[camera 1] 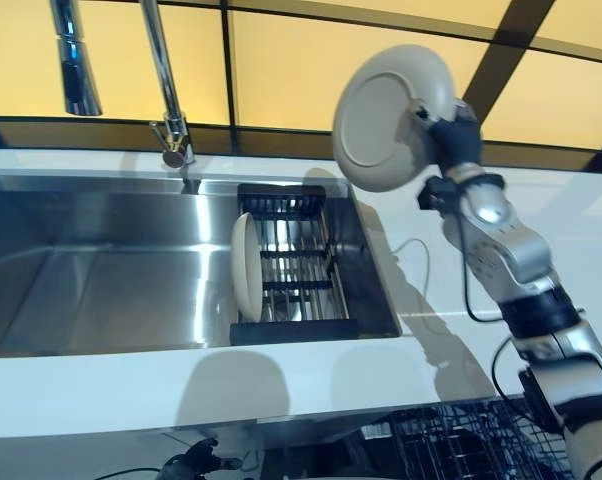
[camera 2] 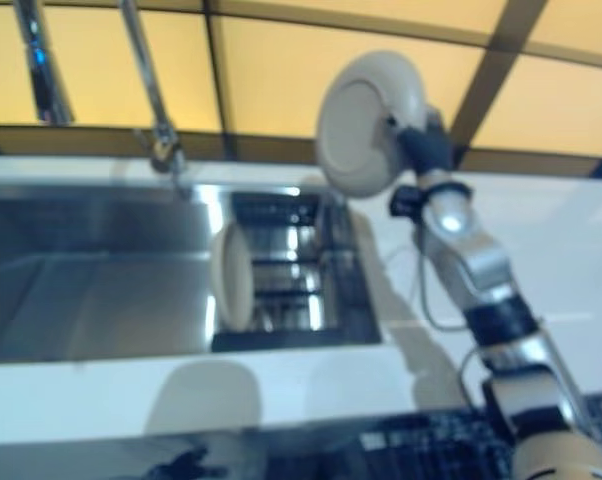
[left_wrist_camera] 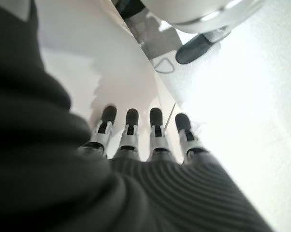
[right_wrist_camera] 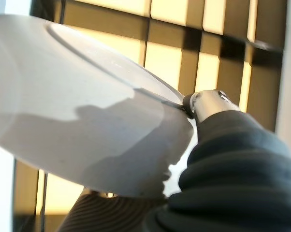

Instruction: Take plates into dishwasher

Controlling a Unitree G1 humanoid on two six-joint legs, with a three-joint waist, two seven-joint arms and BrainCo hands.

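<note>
Right hand [camera 1: 443, 118]: you grip cream plate [camera 1: 386, 115] by rim, held high above white table [camera 1: 541, 250], clear for carry. Second plate [camera 1: 246, 267]: on edge in sink rack [camera 1: 299, 262]. Dishwasher basket [camera 1: 461, 445]: below table edge. Left hand [left_wrist_camera: 145, 140]: fingers straight, idle.

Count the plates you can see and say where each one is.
2. One round cream plate is lifted high above the counter in the right hand. A second cream plate stands on edge in the black drying rack inside the steel sink. Others may be hidden.
</note>
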